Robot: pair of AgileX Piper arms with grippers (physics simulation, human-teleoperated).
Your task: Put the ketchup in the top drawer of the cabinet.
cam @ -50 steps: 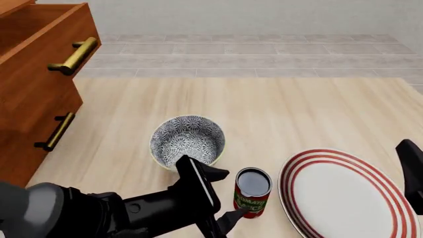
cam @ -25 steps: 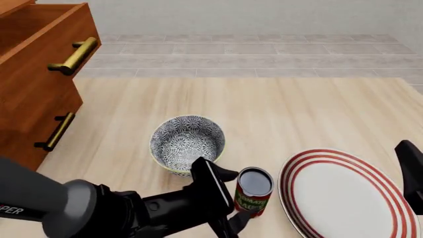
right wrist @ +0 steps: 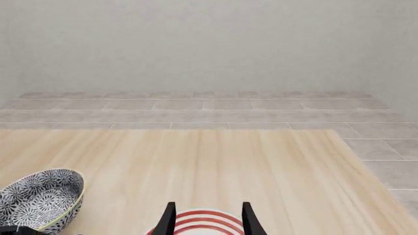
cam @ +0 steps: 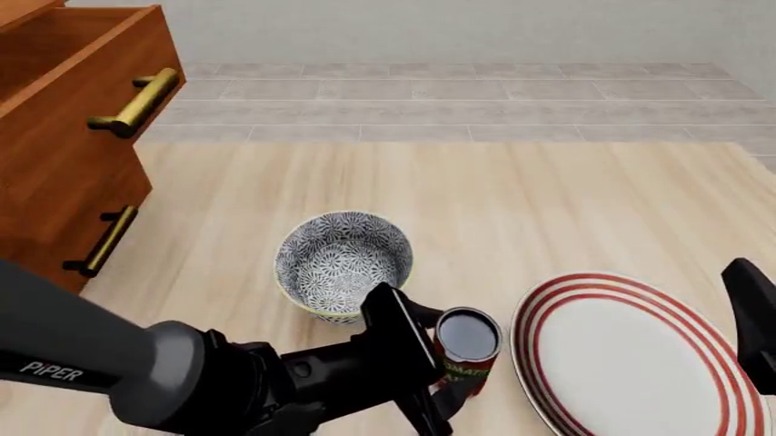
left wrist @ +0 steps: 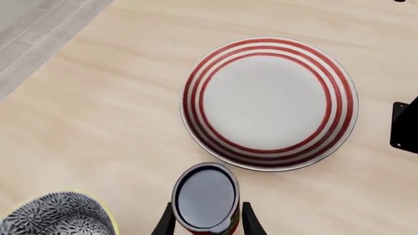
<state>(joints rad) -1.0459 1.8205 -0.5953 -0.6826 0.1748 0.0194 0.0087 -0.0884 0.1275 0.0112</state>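
The ketchup (cam: 464, 350), a red can with a dark top, stands upright on the table between the bowl and the plate. My left gripper (cam: 442, 359) is open, with one finger on each side of the can. In the left wrist view the can (left wrist: 205, 198) sits between the two fingertips (left wrist: 252, 226), close to them. The cabinet (cam: 54, 195) stands at the far left. Its top drawer (cam: 73, 54) is pulled out, brass handle (cam: 136, 102) forward. My right gripper (right wrist: 207, 220) is open and empty above the plate's near right side.
A patterned grey-white bowl (cam: 343, 262) stands just left of and beyond the can. A white plate with red rings (cam: 631, 359) lies to the can's right. A lower drawer with a darker handle (cam: 104, 241) is closed. Part of the right arm (left wrist: 406, 126) shows in the left wrist view.
My left gripper has moved forward and right, so the can now sits between its fingers. The can, bowl, plate and right arm have not moved.
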